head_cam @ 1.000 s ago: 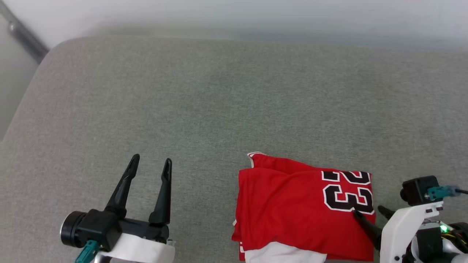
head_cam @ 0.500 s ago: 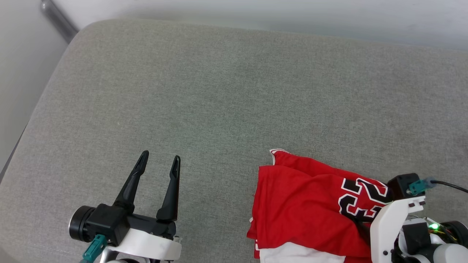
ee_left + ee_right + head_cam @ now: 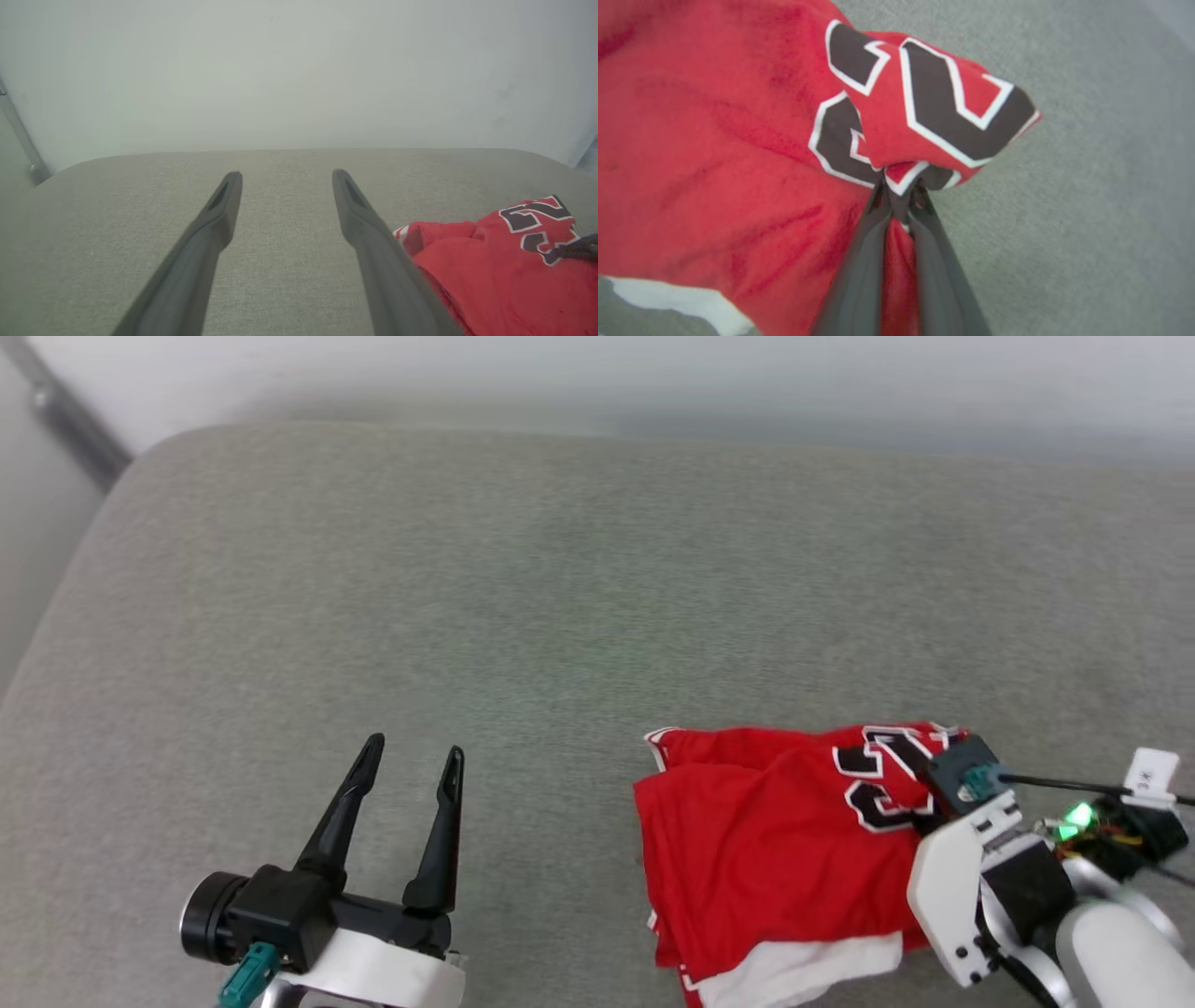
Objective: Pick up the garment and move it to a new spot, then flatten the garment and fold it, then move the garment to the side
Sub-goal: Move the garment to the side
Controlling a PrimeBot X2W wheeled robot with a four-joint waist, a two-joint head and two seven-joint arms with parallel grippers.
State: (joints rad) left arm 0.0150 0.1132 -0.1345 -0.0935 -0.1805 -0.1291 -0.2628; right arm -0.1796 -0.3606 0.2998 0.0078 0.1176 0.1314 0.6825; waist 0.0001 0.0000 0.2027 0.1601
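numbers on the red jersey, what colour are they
Black with a white outline, on the red jersey-style T-shirt; clearest in the right wrist view.

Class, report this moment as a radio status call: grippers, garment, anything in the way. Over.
Left gripper open, empty, clear of the garment. Right gripper shut on the garment at its number print, cloth bunched. Nothing in the way on the grey cushion.

Garment (image 3: 775, 859) corner (lower) cut off

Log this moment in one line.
right end effector: shut on red jersey | left end effector: open, empty | red jersey: on grey cushion
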